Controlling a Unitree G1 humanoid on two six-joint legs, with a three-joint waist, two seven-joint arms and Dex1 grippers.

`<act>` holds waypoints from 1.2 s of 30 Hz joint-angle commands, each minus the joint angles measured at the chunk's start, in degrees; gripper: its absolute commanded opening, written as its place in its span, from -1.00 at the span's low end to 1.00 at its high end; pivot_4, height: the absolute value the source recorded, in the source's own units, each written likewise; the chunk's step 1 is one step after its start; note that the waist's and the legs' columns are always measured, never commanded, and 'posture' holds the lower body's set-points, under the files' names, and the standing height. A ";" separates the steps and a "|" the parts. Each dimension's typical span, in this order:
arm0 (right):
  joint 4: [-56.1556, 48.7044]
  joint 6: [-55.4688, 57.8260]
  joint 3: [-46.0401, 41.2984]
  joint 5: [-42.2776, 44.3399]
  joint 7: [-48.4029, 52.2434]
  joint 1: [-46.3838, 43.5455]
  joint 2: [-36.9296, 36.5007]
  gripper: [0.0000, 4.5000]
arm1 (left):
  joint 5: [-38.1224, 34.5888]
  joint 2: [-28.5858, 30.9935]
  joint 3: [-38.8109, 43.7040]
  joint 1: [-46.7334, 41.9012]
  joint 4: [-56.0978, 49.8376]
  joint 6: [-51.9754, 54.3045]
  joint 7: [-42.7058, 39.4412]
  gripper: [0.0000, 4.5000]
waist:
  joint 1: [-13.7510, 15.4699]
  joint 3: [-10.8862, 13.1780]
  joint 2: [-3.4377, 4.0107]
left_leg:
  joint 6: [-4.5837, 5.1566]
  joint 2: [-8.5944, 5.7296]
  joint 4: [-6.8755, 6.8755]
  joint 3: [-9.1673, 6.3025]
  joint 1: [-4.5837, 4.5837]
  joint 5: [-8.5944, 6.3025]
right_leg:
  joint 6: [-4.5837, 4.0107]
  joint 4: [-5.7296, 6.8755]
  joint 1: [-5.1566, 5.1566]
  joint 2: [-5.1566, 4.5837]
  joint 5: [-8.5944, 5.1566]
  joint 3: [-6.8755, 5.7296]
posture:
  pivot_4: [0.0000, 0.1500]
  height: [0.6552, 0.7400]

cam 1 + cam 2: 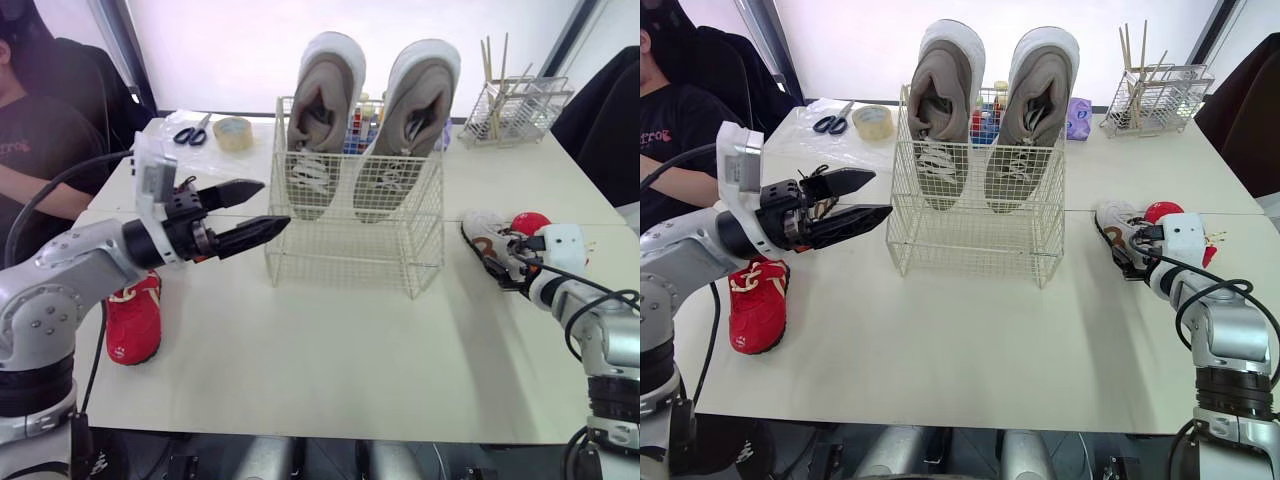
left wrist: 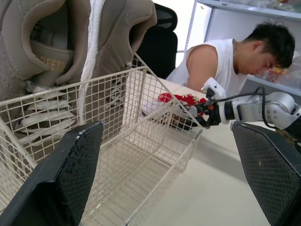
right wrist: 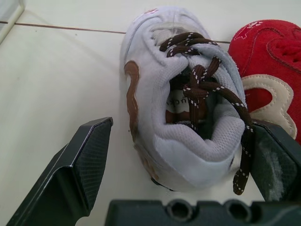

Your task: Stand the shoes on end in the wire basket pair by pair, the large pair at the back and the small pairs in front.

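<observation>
Tabletop (image 1: 330, 350) – wire basket (image 1: 350, 250) at centre, large grey pair (image 1: 375, 120) on end at its back, heels up. Left claw (image 1: 262, 207) spread wide, empty, just beside the basket's left side. Right claw (image 3: 183, 127) wide – straddling small white shoe (image 3: 178, 94), which lies flat, toe away from the robot. Red shoe (image 3: 268, 61) touches it; another red shoe (image 1: 135, 320) lies at the left edge.

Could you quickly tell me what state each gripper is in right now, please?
Left gripper: open, empty, beside the wire basket.
Right gripper: open, straddling the white shoe, not closed on it.
</observation>
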 commanded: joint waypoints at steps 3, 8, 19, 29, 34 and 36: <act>-0.29 -1.93 0.06 -0.77 0.56 -1.62 0.45 -0.06 | 1.15 0.82 0.06 -1.05 -1.02 -1.34 -0.22 1.00 | -0.02 0.02 0.03 | -0.01 0.01 -0.01 0.00 0.00 0.01 | 0.00 0.00 -0.01 0.01 0.00 0.00 | 1.00 1.00; -2.07 -1.20 -0.58 -0.57 1.14 -1.62 -0.18 -0.99 | 1.94 0.63 -0.32 -1.84 -0.13 -1.47 -0.86 1.00 | 0.01 0.04 0.07 | -0.02 0.01 -0.01 0.00 0.00 0.00 | 0.00 0.00 -0.01 0.01 0.00 0.00 | 1.00 1.00; -6.77 -7.98 -5.12 5.63 13.22 -22.06 -13.59 -0.99 | 2.75 -0.80 -1.40 -9.66 8.67 -1.00 -3.36 1.00 | -0.11 0.75 0.95 | 0.03 0.01 -0.04 0.11 -0.04 0.03 | 0.02 -0.01 -0.12 0.01 0.01 0.07 | 1.00 1.00; -10.60 -18.50 0.77 14.86 32.12 -42.69 -17.28 -0.99 | -4.31 0.31 1.58 -16.26 16.90 5.83 -4.44 1.00 | -1.08 1.15 0.93 | 0.01 0.00 -0.35 0.15 -0.07 0.06 | 0.21 -0.23 -0.20 -0.04 0.12 0.11 | 1.00 1.00; -13.90 -23.27 9.12 13.04 40.03 -44.00 -15.65 -0.99 | -7.53 2.96 3.00 -19.78 20.79 9.90 -5.14 1.00 | -1.91 1.21 0.59 | -0.11 0.04 -0.70 0.04 -0.01 0.12 | 0.21 -0.24 -0.29 0.01 0.11 0.03 | 1.00 1.00; -13.37 -27.54 12.45 10.57 43.43 -43.88 -14.98 -0.99 | -8.38 4.86 3.19 -20.68 21.51 11.90 -6.27 1.00 | -2.47 1.23 0.57 | -0.14 0.03 -0.67 0.08 -0.01 0.14 | 0.22 -0.25 -0.29 0.00 0.12 0.05 | 1.00 1.00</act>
